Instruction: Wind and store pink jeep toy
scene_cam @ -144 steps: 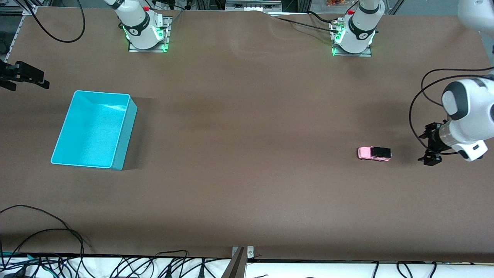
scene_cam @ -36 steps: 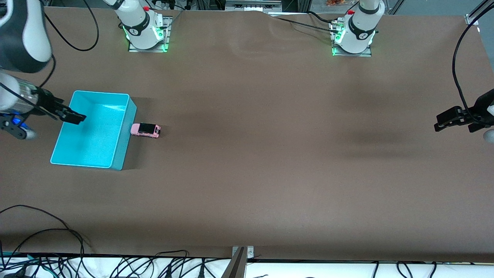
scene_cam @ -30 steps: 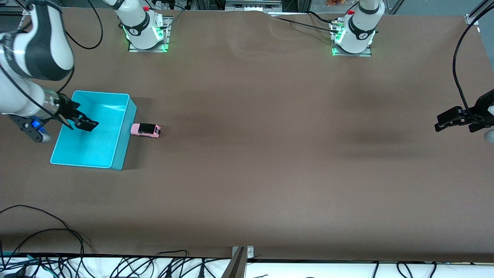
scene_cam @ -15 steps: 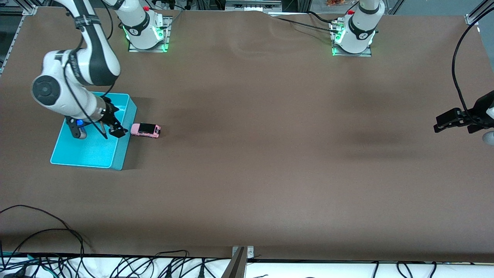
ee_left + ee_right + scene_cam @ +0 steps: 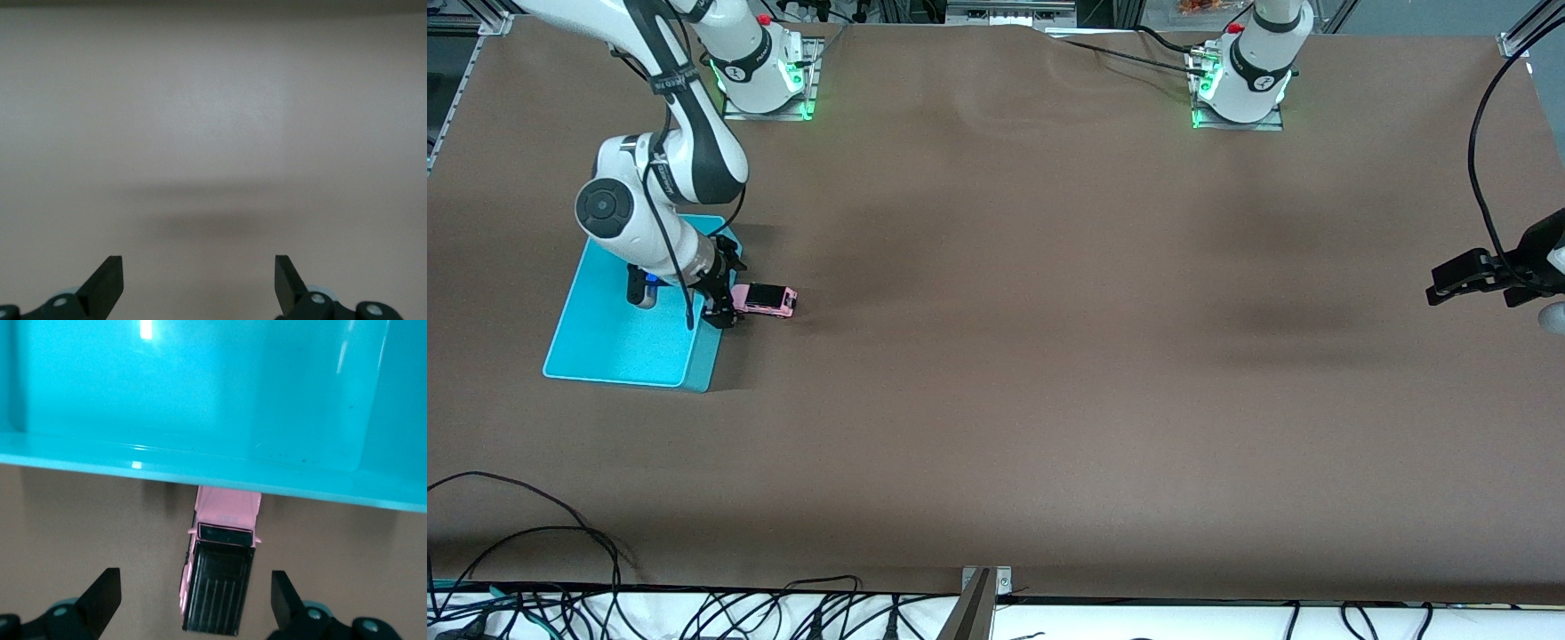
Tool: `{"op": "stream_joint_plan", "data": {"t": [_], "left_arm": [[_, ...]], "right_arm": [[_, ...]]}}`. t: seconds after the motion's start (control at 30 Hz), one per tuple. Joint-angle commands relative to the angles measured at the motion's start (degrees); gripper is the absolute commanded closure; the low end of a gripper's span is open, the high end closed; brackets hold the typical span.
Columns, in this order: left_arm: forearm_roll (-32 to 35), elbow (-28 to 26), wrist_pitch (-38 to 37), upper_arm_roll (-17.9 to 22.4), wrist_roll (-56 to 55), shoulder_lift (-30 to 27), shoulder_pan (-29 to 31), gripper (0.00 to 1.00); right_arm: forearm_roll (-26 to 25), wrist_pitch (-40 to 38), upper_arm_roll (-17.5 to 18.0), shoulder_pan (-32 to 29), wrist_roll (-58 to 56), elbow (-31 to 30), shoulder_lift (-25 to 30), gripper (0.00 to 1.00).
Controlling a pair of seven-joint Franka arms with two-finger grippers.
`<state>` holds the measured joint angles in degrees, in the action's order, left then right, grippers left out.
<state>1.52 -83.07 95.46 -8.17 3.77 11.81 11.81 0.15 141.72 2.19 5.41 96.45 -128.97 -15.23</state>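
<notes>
Two grippers are mine. My right gripper (image 5: 720, 307) hangs low above the small pink jeep toy with its black roof and rear section (image 5: 763, 300), fingers spread wide and empty; in the right wrist view the toy (image 5: 220, 580) lies between and just below my two dark fingertips (image 5: 100, 600), touching neither. The toy rests on the brown table surface (image 5: 1049, 356), its pink nose against or just beside the outer wall of the open rectangular cyan plastic bin (image 5: 618, 342), whose glossy rim (image 5: 200, 470) crosses directly ahead of my fingers. My left gripper (image 5: 1463, 280) waits well apart, at the left arm's end of the table, its fingers (image 5: 107, 283) also spread wide, with bare tabletop (image 5: 213, 133) beneath them.
</notes>
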Motion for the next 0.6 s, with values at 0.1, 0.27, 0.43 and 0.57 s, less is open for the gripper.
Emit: {"op": "stream_joint_plan", "data": {"t": [0.1,0.27,0.43,0.57], "left_arm": [[-1.1,-0.4,0.0,0.0,1.2,-0.4,0.3,0.0],[-1.0,-0.4,0.0,0.0,1.2,-0.4,0.3,0.0],[-1.0,-0.4,0.0,0.0,1.2,-0.4,0.3,0.0],[-1.0,-0.4,0.0,0.0,1.2,-0.4,0.3,0.0]], "right_arm": [[-0.1,5.1,0.4,0.5,3.7,-1.4,-2.4,0.0],[-0.1,6.6,0.4,1.1,3.8,-1.9,-3.7,0.29],[-0.1,6.3,0.4,1.4,4.5,-1.8,-3.7,0.63],[-0.1,6.3,0.4,1.4,6.8,-1.7,-3.7,0.81]]}}
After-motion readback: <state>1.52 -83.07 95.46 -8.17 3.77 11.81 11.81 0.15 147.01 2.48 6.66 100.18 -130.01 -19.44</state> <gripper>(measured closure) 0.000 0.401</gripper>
